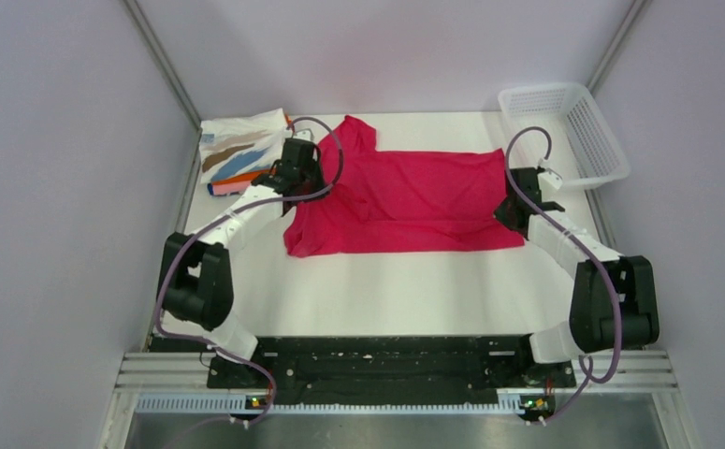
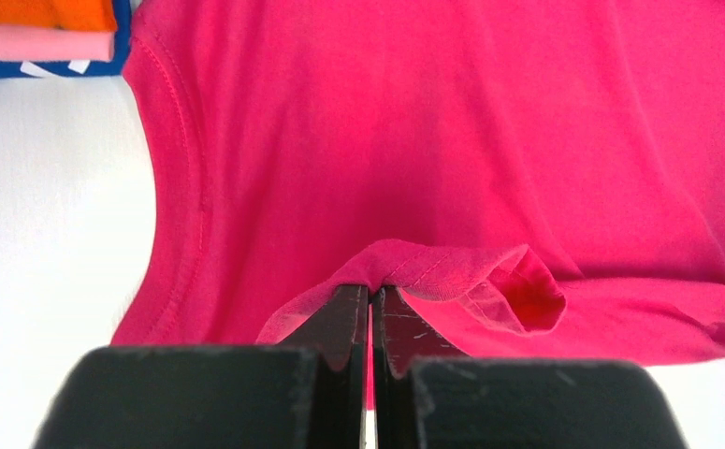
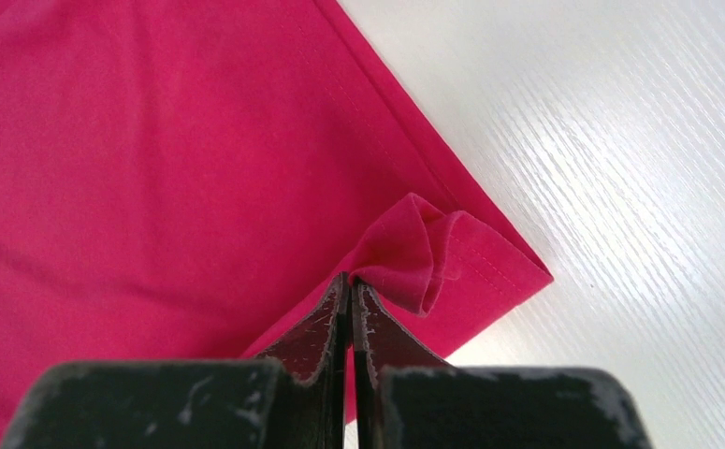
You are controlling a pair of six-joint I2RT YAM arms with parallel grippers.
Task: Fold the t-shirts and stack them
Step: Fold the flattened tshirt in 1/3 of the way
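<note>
The magenta-red t-shirt (image 1: pixel 414 187) lies in the middle of the table, its near half doubled over toward the back. My left gripper (image 1: pixel 310 187) is shut on a pinch of its shoulder at the shirt's left side, which shows in the left wrist view (image 2: pixel 452 140) with the gripper (image 2: pixel 370 288) on a raised fold. My right gripper (image 1: pixel 515 208) is shut on the shirt's right corner, also seen in the right wrist view (image 3: pixel 152 140) with the gripper (image 3: pixel 352 279). A stack of folded t-shirts (image 1: pixel 241 154), white streaked on top, sits at the back left.
A white mesh basket (image 1: pixel 564 131) stands at the back right corner. The stack's orange, pink and dark blue edges (image 2: pixel 40 37) lie just left of the magenta shirt's collar. Bare white table (image 1: pixel 405 290) stretches between the shirt and the arm bases.
</note>
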